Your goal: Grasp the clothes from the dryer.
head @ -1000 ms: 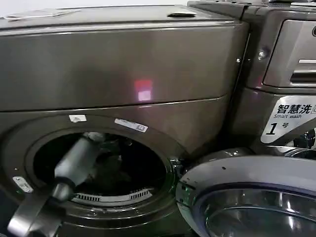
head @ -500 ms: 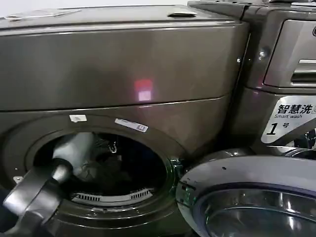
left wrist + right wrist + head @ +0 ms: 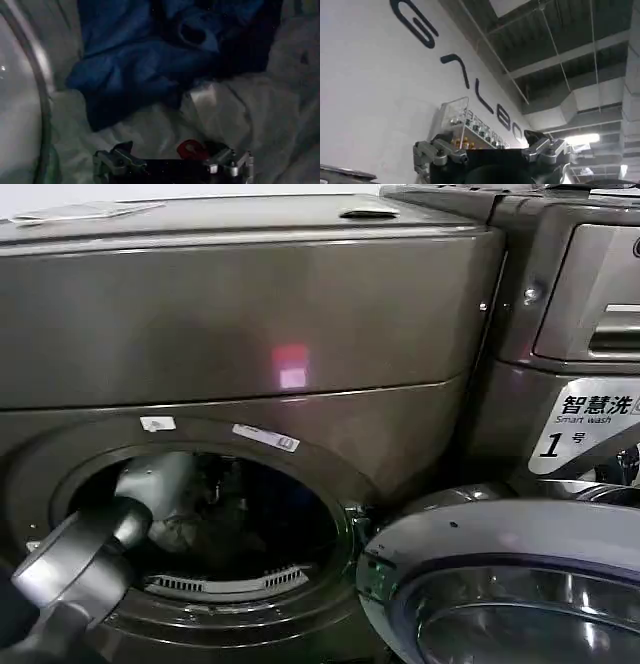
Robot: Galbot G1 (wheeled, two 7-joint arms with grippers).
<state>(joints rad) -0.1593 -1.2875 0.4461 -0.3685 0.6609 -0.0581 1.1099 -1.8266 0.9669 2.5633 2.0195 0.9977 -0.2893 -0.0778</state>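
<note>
Left pincer (image 3: 172,167) is inside the dryer drum (image 3: 200,529), hanging over the clothes; it stands wide open. Drum load: a dark blue garment (image 3: 150,60) bunched on top of pale white fabric (image 3: 150,132), with the white stuff right under the pincer. Left arm (image 3: 90,554) goes in through the round opening. Dryer door (image 3: 500,584) hangs open on the right. Right pincer (image 3: 490,160) is parked, pointing at a wall and ceiling, wide open.

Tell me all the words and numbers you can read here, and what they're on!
"智慧洗", "Smart wash", "1号": label on the right machine.
"GALBO", rest cut off: big letters on the wall.
Two small stickers above the dryer opening: too blurred to read.
</note>
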